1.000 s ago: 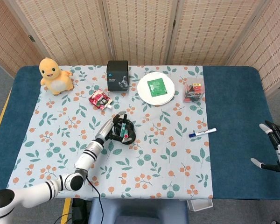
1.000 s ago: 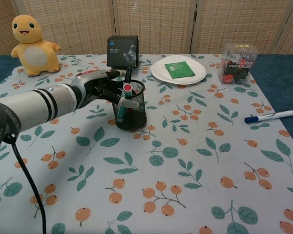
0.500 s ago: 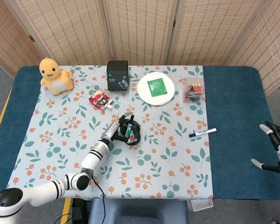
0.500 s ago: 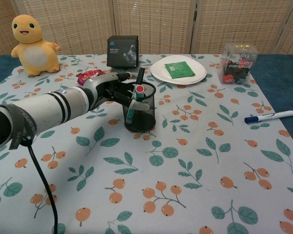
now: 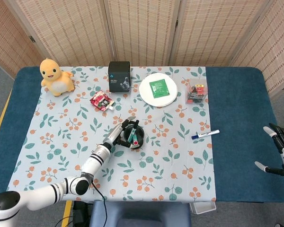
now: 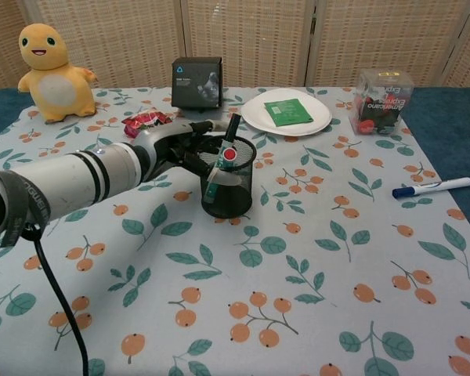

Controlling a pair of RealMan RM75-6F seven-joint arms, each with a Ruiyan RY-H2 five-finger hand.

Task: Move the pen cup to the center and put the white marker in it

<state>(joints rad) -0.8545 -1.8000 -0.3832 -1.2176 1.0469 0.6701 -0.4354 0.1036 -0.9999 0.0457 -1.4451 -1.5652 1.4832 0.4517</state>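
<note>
A black mesh pen cup (image 5: 134, 135) (image 6: 228, 186) holding a few pens stands near the middle of the floral cloth. My left hand (image 5: 118, 134) (image 6: 175, 144) grips it from its left side, fingers wrapped on the rim and wall. The white marker (image 5: 205, 135) (image 6: 432, 188) with a blue cap lies flat to the right, near the cloth's right edge. My right hand (image 5: 280, 147) hovers at the far right over the blue table, fingers apart and holding nothing; the chest view does not show it.
At the back stand a yellow plush toy (image 5: 56, 77), a black box (image 5: 119, 75), a white plate (image 5: 158, 90) with a green packet and a clear box (image 5: 197, 91) of red items. A red snack packet (image 5: 102, 100) lies behind the left hand.
My left hand has slid the pen cup to the right, toward the middle of the cloth. The marker and the right hand have stayed in place.
</note>
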